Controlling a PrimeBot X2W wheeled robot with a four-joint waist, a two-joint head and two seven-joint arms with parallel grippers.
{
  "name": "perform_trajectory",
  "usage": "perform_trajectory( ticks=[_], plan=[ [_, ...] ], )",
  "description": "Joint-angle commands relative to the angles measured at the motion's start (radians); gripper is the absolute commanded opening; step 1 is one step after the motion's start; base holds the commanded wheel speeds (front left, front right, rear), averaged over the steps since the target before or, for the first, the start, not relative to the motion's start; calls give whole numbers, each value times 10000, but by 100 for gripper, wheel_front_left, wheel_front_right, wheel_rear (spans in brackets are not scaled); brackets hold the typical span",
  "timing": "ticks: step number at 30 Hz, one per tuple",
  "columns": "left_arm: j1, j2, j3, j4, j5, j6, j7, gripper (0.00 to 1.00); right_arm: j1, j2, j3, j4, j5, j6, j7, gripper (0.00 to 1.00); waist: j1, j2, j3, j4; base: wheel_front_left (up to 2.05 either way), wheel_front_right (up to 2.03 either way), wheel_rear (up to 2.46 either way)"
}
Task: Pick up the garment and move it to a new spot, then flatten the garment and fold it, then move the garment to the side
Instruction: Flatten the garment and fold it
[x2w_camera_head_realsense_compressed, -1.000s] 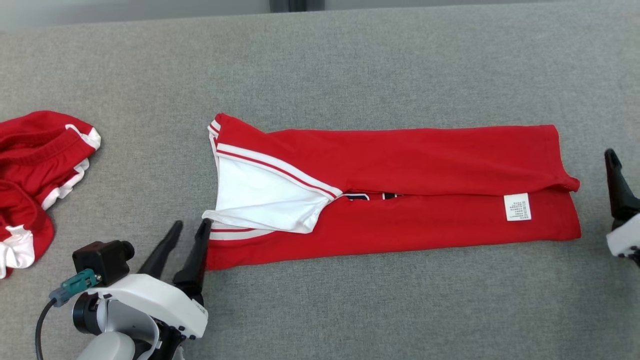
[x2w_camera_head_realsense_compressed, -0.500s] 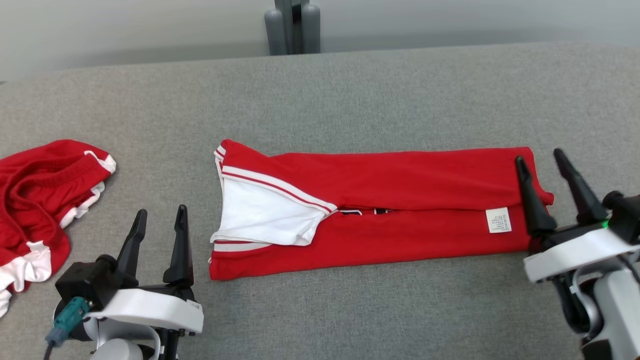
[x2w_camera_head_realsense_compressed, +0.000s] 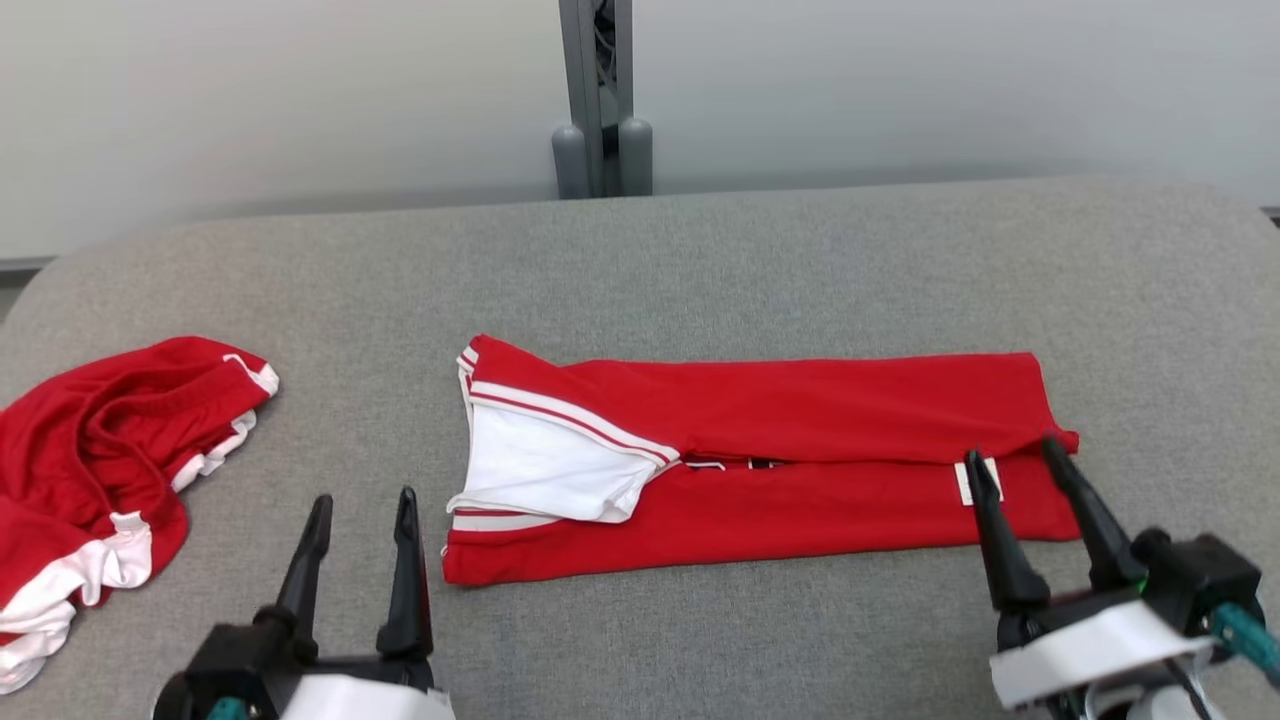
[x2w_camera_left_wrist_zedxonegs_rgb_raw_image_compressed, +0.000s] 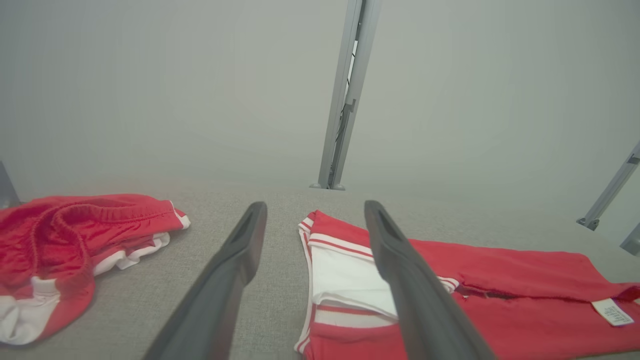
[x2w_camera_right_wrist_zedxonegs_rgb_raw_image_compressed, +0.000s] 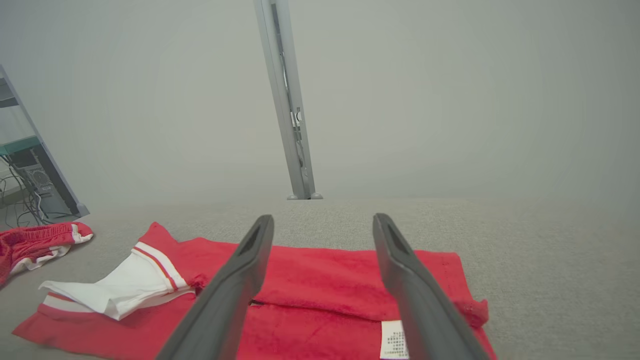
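Observation:
The garment (x2w_camera_head_realsense_compressed: 790, 420) is a red shirt folded lengthwise into a long strip across the grey table (x2w_camera_head_realsense_compressed: 800, 270). A white sleeve panel (x2w_camera_head_realsense_compressed: 540, 470) lies at its left end and a white label (x2w_camera_head_realsense_compressed: 962, 482) near its right end. My left gripper (x2w_camera_head_realsense_compressed: 362, 500) stands open just left of the strip's near left corner, not touching it. In the left wrist view the left gripper (x2w_camera_left_wrist_zedxonegs_rgb_raw_image_compressed: 315, 205) points past the garment (x2w_camera_left_wrist_zedxonegs_rgb_raw_image_compressed: 525, 280). My right gripper (x2w_camera_head_realsense_compressed: 1011, 452) is open in front of the right end, nothing between its fingers; the right wrist view shows the right gripper (x2w_camera_right_wrist_zedxonegs_rgb_raw_image_compressed: 322, 218) above the garment (x2w_camera_right_wrist_zedxonegs_rgb_raw_image_compressed: 320, 280).
A second red and white garment (x2w_camera_head_realsense_compressed: 100, 450) lies crumpled at the table's left edge. A grey post (x2w_camera_head_realsense_compressed: 598, 100) rises behind the far edge, against a pale wall. Bare grey surface runs along the near side and the far side of the strip.
The camera has tilted up, so the whole picture shifted down. My left gripper opened wider and drew back from the garment's left corner. My right gripper came in at the lower right.

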Motion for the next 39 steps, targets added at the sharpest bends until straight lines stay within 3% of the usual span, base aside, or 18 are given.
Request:
perform_trajectory(
  ticks=[1,10,19,39],
  plan=[
    [297,-129,189,21,234,-167,-56,100,352,16,-111,-89,-129,-3,-9,100,0,0,-259,22,0,0,0],
    [1320,-882,1065,154,1163,-937,-56,100,1485,227,-430,-259,-223,-3,-9,100,0,0,-898,-49,0,0,0],
    [1657,-1264,1562,214,1792,-1493,-55,100,1769,198,-550,-302,-238,-3,-9,100,0,0,-1040,-153,0,0,0],
    [1563,-1373,1639,362,1973,-1664,-56,100,1622,281,-437,-174,-168,-3,-9,100,0,0,-973,-2,0,0,0]
  ],
)
